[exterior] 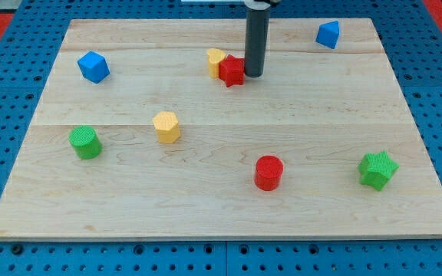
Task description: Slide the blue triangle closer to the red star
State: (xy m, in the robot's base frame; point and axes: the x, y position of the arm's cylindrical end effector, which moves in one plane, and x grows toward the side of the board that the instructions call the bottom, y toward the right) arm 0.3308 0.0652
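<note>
Near the tabletop's (206,207) top edge, my tip (253,75) (a bare rod, no gripper) touches the red star's (232,71) right side, the blue triangle (328,34) lying toward the top-right corner.

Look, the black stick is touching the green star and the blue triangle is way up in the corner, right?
Not quite. In the camera view my tip is beside the red star, not the green star, which sits far off at the view's lower right. The blue triangle is indeed up near the view's top right corner.
</note>
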